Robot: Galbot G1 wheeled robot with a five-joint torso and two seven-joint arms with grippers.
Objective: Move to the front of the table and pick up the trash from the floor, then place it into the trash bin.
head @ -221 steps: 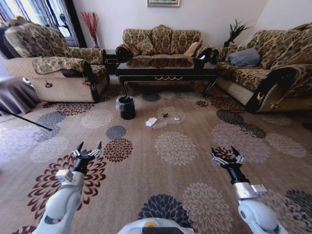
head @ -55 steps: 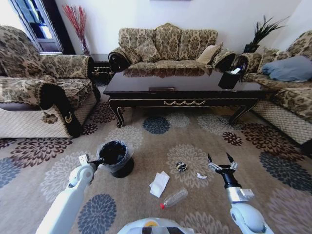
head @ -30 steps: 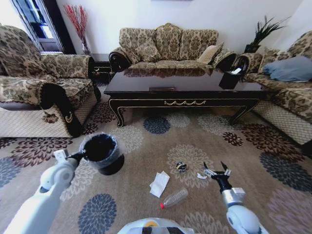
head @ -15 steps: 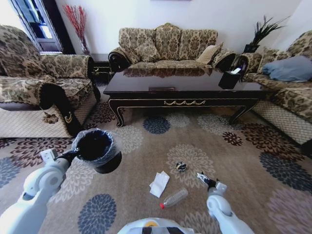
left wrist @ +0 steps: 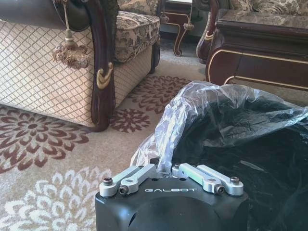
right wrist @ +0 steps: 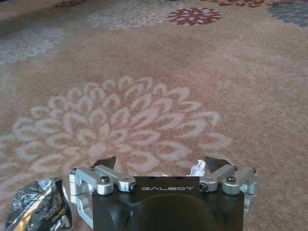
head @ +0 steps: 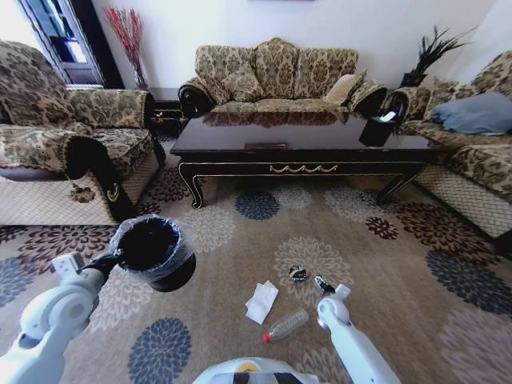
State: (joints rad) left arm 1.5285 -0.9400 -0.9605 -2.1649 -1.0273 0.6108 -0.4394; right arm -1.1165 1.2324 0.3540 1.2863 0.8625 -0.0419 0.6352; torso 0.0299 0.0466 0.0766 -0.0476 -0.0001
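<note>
Head view. The robot stood before the table (head: 300, 152), a long, glossy dark-wood piece with gold scrollwork on its apron. The left gripper (head: 120, 257) held the trash bin (head: 154, 254) by its rim, clear of the floor (head: 416, 272); a round black bucket, thin crinkled liner puffed over the edge. Nothing binned that I could make out (the inside read as plain black). On the flowered carpet lay the crumpled white paper (head: 262, 301), the clear bottle (head: 286, 325) with its red cap, and the dark wrapper (head: 298, 274). The right gripper (head: 322, 285) was down at the carpet just beside the wrapper. So, by my reckoning: approach done, bin in hand, every piece of litter left to collect.

Left wrist view. The fingers (left wrist: 132, 178) were closed, pinching the filmy, translucent liner at the bin's rim.

Right wrist view. The gripper's two dark fingertips (right wrist: 105, 162) were spread wide, holding nothing. A tiny white scrap (right wrist: 198, 168) lay on the short-pile carpet just inside one tip, and the shiny, foil-like wrapper sat outside the other.
</note>
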